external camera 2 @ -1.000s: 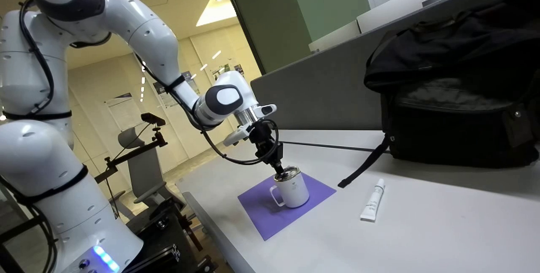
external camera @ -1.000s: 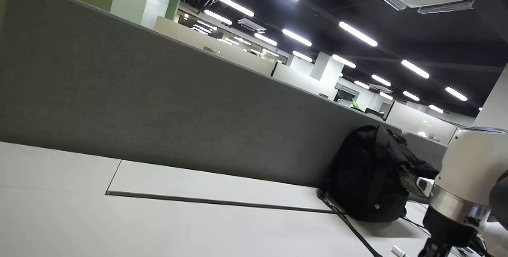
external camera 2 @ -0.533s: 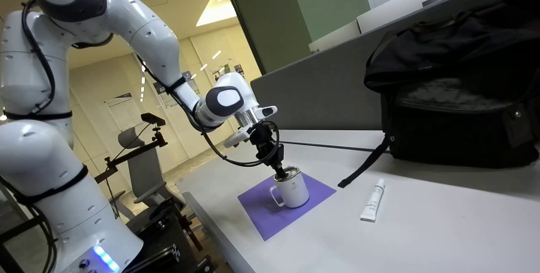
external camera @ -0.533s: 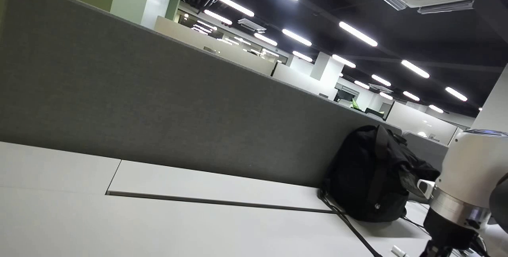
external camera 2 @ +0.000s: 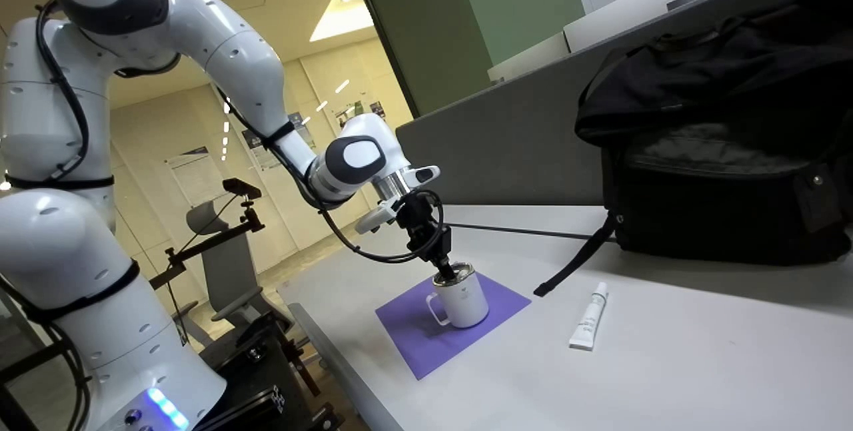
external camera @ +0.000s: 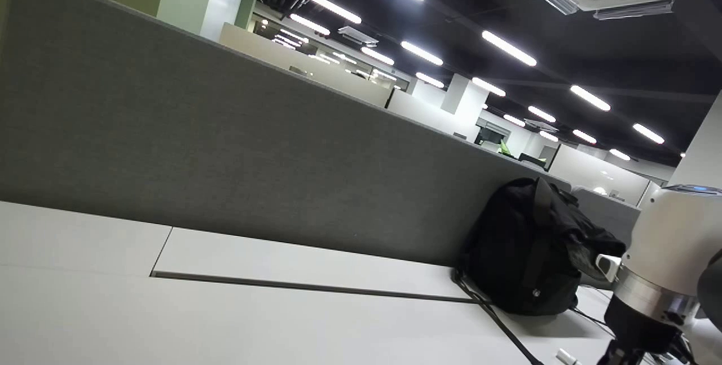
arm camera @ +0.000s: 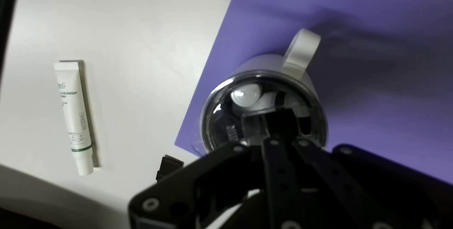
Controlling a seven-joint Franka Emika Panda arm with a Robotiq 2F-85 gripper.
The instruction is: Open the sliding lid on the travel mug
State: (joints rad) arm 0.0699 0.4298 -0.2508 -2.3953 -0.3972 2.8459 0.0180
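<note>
A white travel mug point(external camera 2: 464, 304) with a handle stands upright on a purple sheet point(external camera 2: 426, 348). Its clear round lid point(arm camera: 224, 122) with a shiny rim shows in the wrist view, where the white mug body point(arm camera: 260, 62) lies behind it. My gripper point(external camera 2: 445, 270) points down onto the lid. In the wrist view the black fingertips point(arm camera: 283, 122) are together over the lid's middle, beside a clear raised slider tab point(arm camera: 254, 124). They seem to touch the tab; I cannot tell how firmly. The fingers hide part of the lid. The mug is out of view in an exterior view point(external camera: 620, 353) showing my gripper.
A white tube point(external camera 2: 589, 318) lies on the table near the mug, also in the wrist view point(arm camera: 74, 108). A black backpack point(external camera 2: 720, 158) stands by the grey partition point(external camera 2: 506, 151), with a strap point(external camera 2: 576, 261) trailing toward the sheet. A table edge point(external camera 2: 340, 364) runs on the handle side.
My gripper has dipped slightly and shifted a little across the lid, away from the handle side. The mug, sheet and tube have not visibly moved.
</note>
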